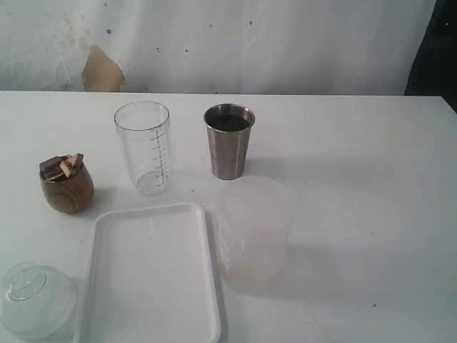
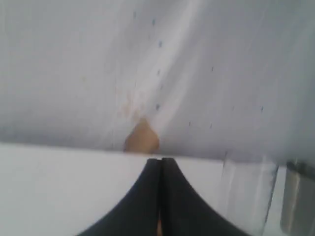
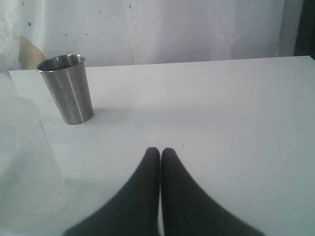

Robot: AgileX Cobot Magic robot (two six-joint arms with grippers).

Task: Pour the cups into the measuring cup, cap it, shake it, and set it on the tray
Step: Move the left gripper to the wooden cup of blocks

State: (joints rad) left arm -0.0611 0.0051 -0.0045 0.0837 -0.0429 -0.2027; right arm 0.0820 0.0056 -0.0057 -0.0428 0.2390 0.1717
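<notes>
The brown wooden cup (image 1: pixel 66 187) stands at the left with small blocks sticking out of its top. The clear measuring cup (image 1: pixel 144 146), with its printed scale, stands upright beside the steel tumbler (image 1: pixel 229 141), which holds something dark. The white tray (image 1: pixel 151 275) lies in front of them. Neither gripper shows in the exterior view. My left gripper (image 2: pixel 161 160) is shut on nothing, with the measuring cup (image 2: pixel 246 194) blurred off to one side. My right gripper (image 3: pixel 160 150) is also shut and empty above the table, well short of the tumbler (image 3: pixel 67 88).
A wider frosted tub (image 1: pixel 253 232) stands just right of the tray, and it also fills the edge of the right wrist view as the frosted tub (image 3: pixel 24 167). A clear domed lid (image 1: pixel 32 300) lies at the front left. A white backdrop with a brown patch (image 1: pixel 101 71) runs behind the table.
</notes>
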